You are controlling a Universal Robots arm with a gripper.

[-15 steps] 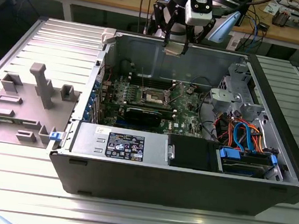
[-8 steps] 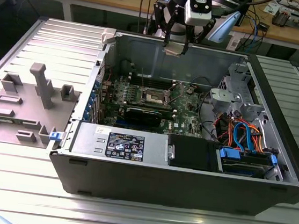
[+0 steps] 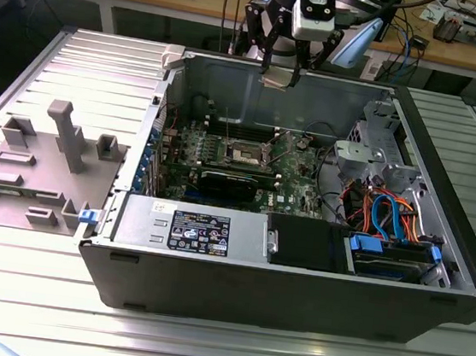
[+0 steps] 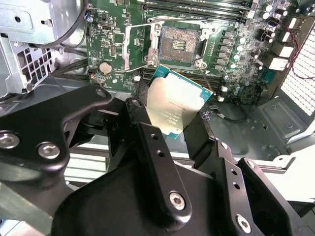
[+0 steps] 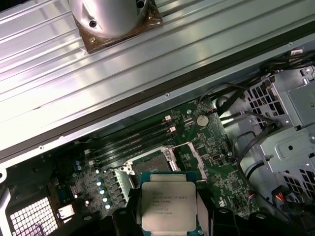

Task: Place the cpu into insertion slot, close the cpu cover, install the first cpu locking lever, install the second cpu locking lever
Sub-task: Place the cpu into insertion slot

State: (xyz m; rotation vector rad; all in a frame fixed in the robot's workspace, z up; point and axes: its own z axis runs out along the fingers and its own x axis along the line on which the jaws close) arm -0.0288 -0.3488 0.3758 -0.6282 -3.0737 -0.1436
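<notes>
gripper (image 4: pixel 171 123) clenched on cpu (image 4: pixel 172 98) edges, chip flat, well above insertion slot (image 4: pixel 179 45), probably for a square drop. cpu cover (image 4: pixel 141 45) stands open beside the slot, leaving it accessible.

Fine print on cpu (image 5: pixel 167 206), sticker (image 3: pixel 200 232) on metal housing (image 3: pixel 249 235), neither legible

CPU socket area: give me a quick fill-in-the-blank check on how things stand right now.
The gripper is shut on the ___. The socket on the green board is ___. The cpu cover beside the socket is flipped ___.
Missing words: cpu; empty; open.
</notes>
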